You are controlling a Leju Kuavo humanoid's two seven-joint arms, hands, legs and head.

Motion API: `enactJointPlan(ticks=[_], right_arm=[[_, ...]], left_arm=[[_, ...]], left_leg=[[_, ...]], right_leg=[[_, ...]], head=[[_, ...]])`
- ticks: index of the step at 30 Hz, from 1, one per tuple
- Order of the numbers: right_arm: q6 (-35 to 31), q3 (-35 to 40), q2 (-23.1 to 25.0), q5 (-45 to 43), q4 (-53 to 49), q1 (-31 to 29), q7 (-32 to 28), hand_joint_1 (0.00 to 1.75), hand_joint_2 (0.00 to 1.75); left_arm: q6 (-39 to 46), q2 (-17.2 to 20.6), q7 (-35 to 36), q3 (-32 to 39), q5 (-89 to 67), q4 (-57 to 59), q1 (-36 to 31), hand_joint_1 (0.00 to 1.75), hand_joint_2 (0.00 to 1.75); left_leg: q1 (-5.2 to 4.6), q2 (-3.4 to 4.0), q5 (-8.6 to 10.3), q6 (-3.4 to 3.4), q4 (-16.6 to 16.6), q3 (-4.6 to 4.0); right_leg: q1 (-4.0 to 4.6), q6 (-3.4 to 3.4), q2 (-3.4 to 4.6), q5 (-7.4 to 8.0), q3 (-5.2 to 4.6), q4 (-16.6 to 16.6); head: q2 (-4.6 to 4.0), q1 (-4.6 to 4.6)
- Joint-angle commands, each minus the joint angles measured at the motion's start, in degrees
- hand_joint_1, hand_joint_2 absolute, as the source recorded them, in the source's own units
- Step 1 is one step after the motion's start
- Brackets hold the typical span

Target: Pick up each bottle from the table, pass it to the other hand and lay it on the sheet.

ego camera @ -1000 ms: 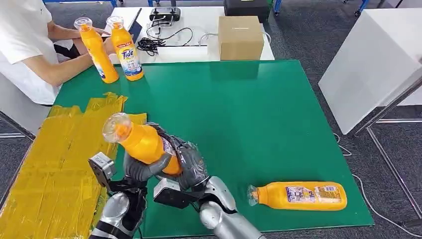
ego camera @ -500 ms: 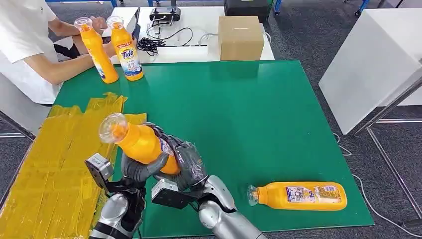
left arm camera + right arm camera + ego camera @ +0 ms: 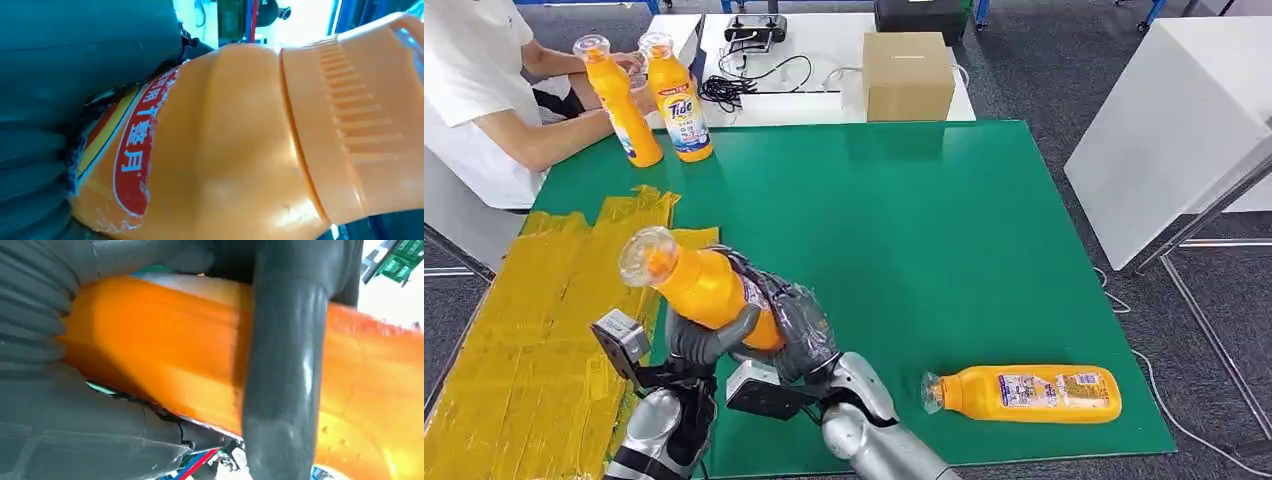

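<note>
Sheet [image 3: 524, 330] of yellow lies just to the left of your hands, on the green table [image 3: 904, 230]. Your left hand [image 3: 699, 335] and right hand [image 3: 799, 330] both grip one orange bottle [image 3: 699, 285], tilted, cap up and leftward, raised over the sheet's edge. Right of your right hand, a second bottle [image 3: 1024, 392] lies on its side on the table.
</note>
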Motion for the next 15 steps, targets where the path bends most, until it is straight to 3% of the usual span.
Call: enactJointPlan(ticks=[1,2,3,5,6,7,8,9,12,13,14,15], right_arm=[[-3.0,0.1,-3.0,-0.4,-5.6,1.5,-1.3,0.0,1.75],[-3.4,-0.6,-3.5,-0.4,-7.5,1.9,-1.3,0.0,1.75],[-11.6,-6.2,-4.8,-6.2,-16.7,5.8,-7.3,0.0,1.75],[-6.2,-11.6,-9.4,-7.5,-29.8,9.5,-4.3,0.0,1.75],[-3.8,-14.9,-9.5,-7.4,-33.5,11.3,-4.4,0.0,1.75],[-3.5,-15.8,-9.4,-7.4,-34.4,11.8,-4.5,0.0,1.75],[-3.5,-15.5,-9.1,-7.3,-34.9,11.7,-4.3,0.0,1.75],[-3.5,-16.9,-9.0,-7.2,-35.3,12.8,-4.7,0.0,1.75],[-4.1,-17.2,-8.7,-7.2,-35.6,13.5,-5.5,0.0,1.75],[-4.6,-17.1,-8.9,-7.3,-35.6,13.5,-5.6,0.0,1.75],[-4.9,-17.2,-9.0,-7.4,-35.6,13.5,-5.7,0.0,1.75],[-5.3,-17.9,-9.2,-9.0,-36.2,13.7,-6.1,0.0,1.75]], left_arm=[[8.4,0.2,-1.7,5.3,-4.6,2.2,-4.3,1.75,1.75],[11.6,0.6,-2.7,5.1,-8.1,2.4,-4.7,1.75,1.75],[29.1,-1.6,7.7,13.1,-25.9,4.1,-5.9,1.75,1.75],[33.6,-1.6,9.3,20.1,-69.1,2.9,-7.3,1.75,1.75],[33.6,3.7,17.1,16.0,-95.9,1.5,-7.2,1.75,1.75],[33.6,5.3,19.9,14.3,-95.9,3.1,-7.6,1.75,1.75],[29.1,10.1,18.4,15.3,-90.2,10.3,-14.8,1.75,1.75],[33.6,9.9,25.7,10.6,-95.9,6.5,-8.6,1.75,1.75],[33.6,24.6,46.3,-8.2,-95.9,13.7,-14.6,1.75,1.75],[33.6,30.2,61.7,-24.8,-95.9,19.4,-21.2,1.75,1.75],[33.6,30.2,64.8,-29.8,-95.9,24.7,-23.1,1.75,1.75],[33.0,28.6,64.2,-29.7,-95.9,32.6,-24.7,1.75,1.75]], left_leg=[[0.05,-0.04,0.01,-0.06,0.0,0.04],[0.1,-0.08,-0.02,-0.09,0.0,0.11],[0.06,-0.13,0.01,-0.06,0.0,0.04],[0.07,-0.17,0.02,-0.06,0.0,0.01],[0.1,-0.2,-0.01,-0.08,0.0,0.07],[0.07,-0.27,0.04,-0.05,0.0,-0.08],[0.09,-0.29,-0.01,-0.08,0.0,0.08],[0.11,-0.22,-0.04,-0.11,0.0,0.2],[0.01,-0.36,0.05,-0.09,-0.1,0.16],[0.04,-0.45,0.04,-0.12,-0.1,0.25],[0.07,-0.38,0.08,-0.14,0.0,0.11],[0.1,-0.09,0.03,-0.19,0.0,0.03]], right_leg=[[0.05,-0.02,-0.07,0.0,0.07,0.0],[0.09,-0.03,-0.12,-0.03,0.17,-0.1],[0.06,-0.02,-0.15,-0.02,0.1,-0.1],[0.07,-0.01,-0.2,-0.02,0.1,-0.1],[0.1,-0.01,-0.25,-0.05,0.19,-0.1],[0.07,0.0,-0.31,-0.03,0.03,0.0],[0.09,-0.01,-0.33,-0.08,0.19,0.0],[0.09,-0.02,-0.25,-0.09,0.29,-0.1],[-0.01,-0.02,-0.35,-0.05,0.27,-0.1],[0.02,-0.03,-0.46,-0.06,0.41,-0.1],[0.06,-0.07,-0.4,-0.03,0.22,0.0],[0.07,-0.11,-0.15,0.0,-0.01,0.0]], head=[[0.0,-0.02],[0.0,0.0],[0.0,-0.02],[0.0,0.0],[0.0,-0.09],[0.0,0.02],[0.0,-0.04],[0.0,-0.02],[0.0,0.07],[0.0,0.06],[0.0,-0.02],[0.0,-0.09]])
